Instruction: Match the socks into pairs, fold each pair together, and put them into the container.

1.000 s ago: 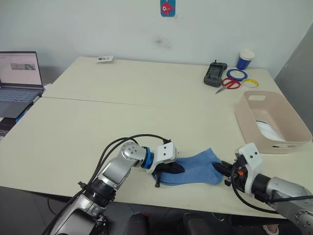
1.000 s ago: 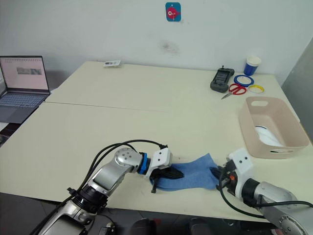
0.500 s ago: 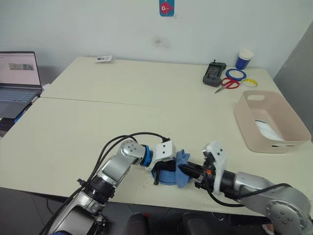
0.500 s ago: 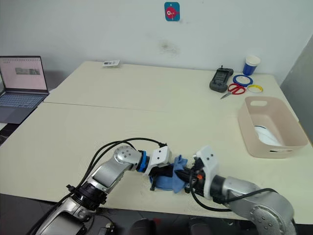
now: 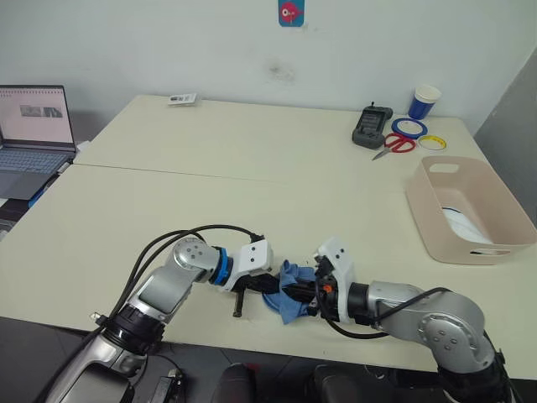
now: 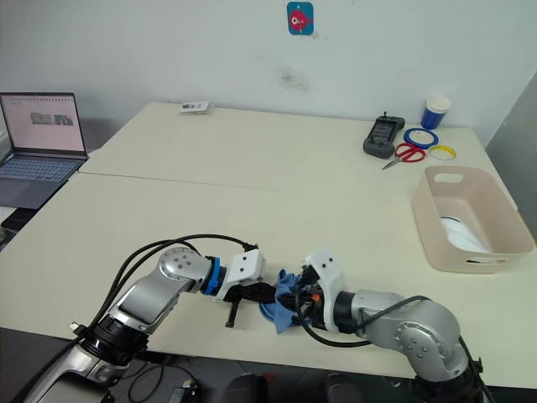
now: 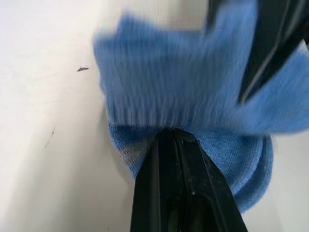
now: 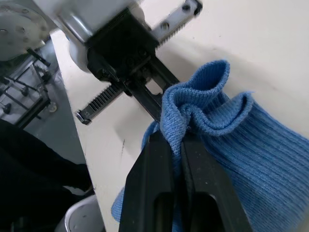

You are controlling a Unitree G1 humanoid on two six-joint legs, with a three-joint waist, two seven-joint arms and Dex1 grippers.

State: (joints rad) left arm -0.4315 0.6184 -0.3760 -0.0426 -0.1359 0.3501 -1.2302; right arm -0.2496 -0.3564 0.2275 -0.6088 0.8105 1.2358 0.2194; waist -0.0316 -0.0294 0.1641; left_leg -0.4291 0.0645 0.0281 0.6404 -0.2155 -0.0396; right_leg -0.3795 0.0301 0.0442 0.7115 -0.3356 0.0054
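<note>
A blue sock bundle (image 5: 286, 303) lies folded over on itself near the table's front edge. My left gripper (image 5: 268, 288) comes in from the left and is shut on the bundle's lower layer (image 7: 231, 159). From the right, my right gripper (image 5: 297, 291) is shut on a bunched fold of the same blue fabric (image 8: 203, 106), tip to tip with the left one. The pale pink container (image 5: 427, 214) stands at the right side of the table, well away from both grippers, with a white sock (image 5: 464, 223) lying inside it.
At the back right are a blue-and-white paper cup (image 5: 425, 102), tape rolls (image 5: 409, 128), red scissors (image 5: 394, 144) and a black device (image 5: 372, 126). A laptop (image 5: 32, 126) sits at the far left. A small white card (image 5: 182, 99) lies at the back edge.
My right gripper has carried the sock's right end leftward over the left end, so the flat sock is now a bunched fold. Both grippers sit further left.
</note>
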